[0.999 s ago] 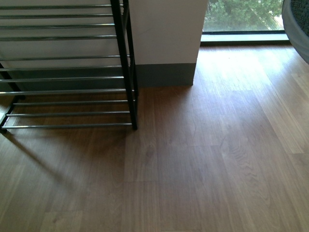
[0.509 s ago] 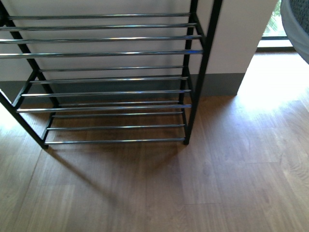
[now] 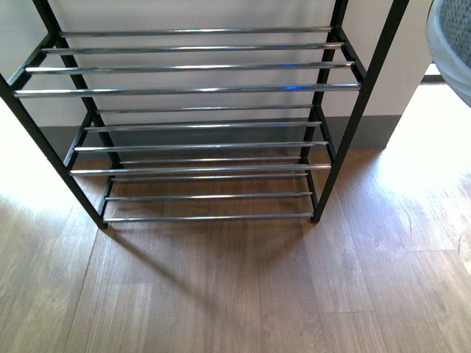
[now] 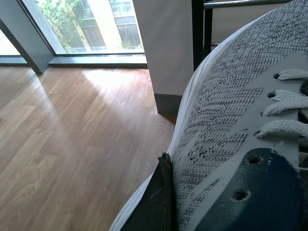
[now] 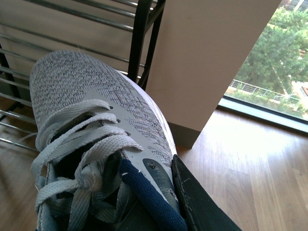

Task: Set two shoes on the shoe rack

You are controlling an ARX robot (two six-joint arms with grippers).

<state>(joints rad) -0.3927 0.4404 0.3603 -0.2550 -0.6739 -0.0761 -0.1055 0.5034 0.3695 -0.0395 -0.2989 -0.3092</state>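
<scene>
The shoe rack (image 3: 199, 88) is being supported on the floor (image 3: 221, 294), far and centred, with the wall (image 3: 191, 15) right behind it. Off the floor, one sneaker (image 5: 82, 96) is being held just before the rack's right post, and the other sneaker (image 4: 240, 120) close by the left post.

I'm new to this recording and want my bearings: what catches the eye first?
The shoe rack, black-framed with chrome rods, fills the front view, its visible tiers shoeless. A grey knit sneaker crowds the left wrist view; a second sneaker crowds the right wrist view.
</scene>
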